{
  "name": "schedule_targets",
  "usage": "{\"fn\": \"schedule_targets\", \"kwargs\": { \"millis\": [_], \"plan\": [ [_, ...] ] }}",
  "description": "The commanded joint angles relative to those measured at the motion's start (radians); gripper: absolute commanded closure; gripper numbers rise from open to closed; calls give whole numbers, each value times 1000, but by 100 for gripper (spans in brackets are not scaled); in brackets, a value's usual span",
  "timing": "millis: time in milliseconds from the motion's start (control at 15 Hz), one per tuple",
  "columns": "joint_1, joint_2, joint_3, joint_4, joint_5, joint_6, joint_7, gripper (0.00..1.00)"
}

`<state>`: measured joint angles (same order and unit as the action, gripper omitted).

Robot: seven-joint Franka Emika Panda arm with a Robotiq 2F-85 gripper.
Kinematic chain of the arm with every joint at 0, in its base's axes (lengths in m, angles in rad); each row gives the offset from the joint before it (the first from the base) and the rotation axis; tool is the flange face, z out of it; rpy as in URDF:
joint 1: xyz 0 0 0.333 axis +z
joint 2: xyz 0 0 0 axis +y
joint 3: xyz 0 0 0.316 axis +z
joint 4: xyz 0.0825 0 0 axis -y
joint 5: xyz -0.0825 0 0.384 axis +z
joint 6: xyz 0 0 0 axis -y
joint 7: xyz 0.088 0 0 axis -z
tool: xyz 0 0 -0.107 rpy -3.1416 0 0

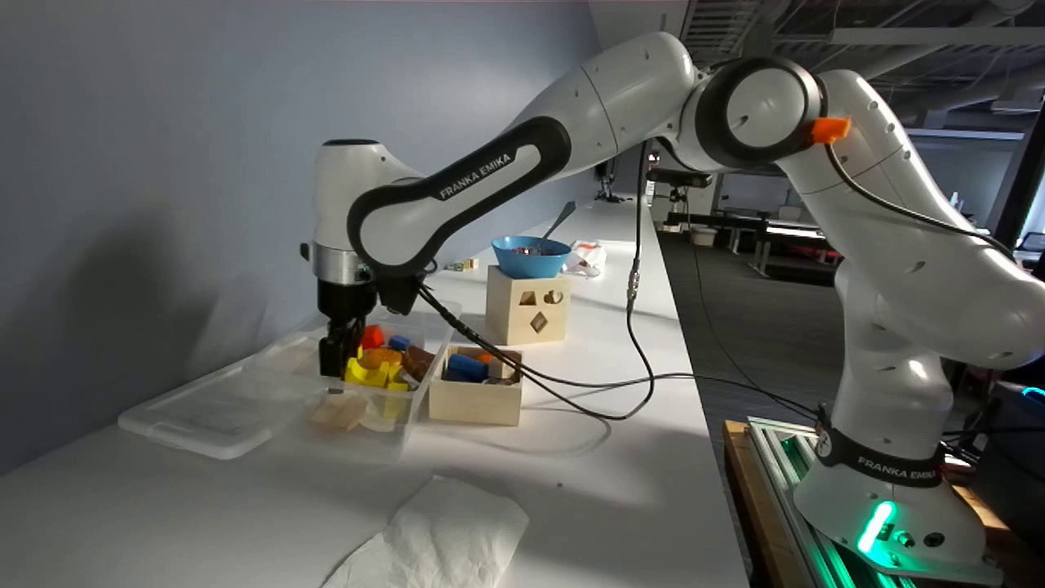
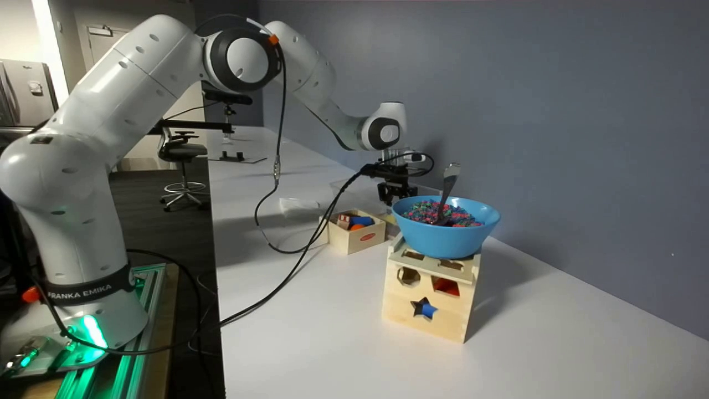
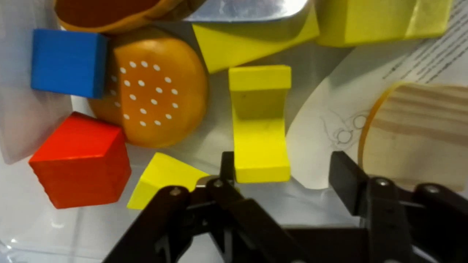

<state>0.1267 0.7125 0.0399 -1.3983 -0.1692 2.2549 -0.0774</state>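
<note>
The gripper (image 3: 283, 166) is at the clear plastic tub (image 1: 418, 396), its jaws parted and grasping nothing. A curved yellow block (image 3: 260, 126) in the tub shows between them, right beside one, perhaps touching, and well apart from the other. Reaching it looks nearly done; gripping and lifting are not. A red block (image 3: 82, 160) lies nearby in the tub.
</note>
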Motion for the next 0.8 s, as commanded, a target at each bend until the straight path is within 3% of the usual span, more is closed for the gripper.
{"fn": "schedule_targets", "kwargs": {
  "millis": [0, 400, 600, 667, 733],
  "plan": [
    [4, 9, 1, -2, 8, 28, 13, 62],
    [17, -98, -18, -94, -7, 12, 69, 99],
    [17, -152, -14, -133, -16, -2, 50, 100],
    [19, -152, -17, -125, -24, -31, 45, 74],
    [12, -155, -7, -126, -21, -47, 18, 73]
  ]
}}
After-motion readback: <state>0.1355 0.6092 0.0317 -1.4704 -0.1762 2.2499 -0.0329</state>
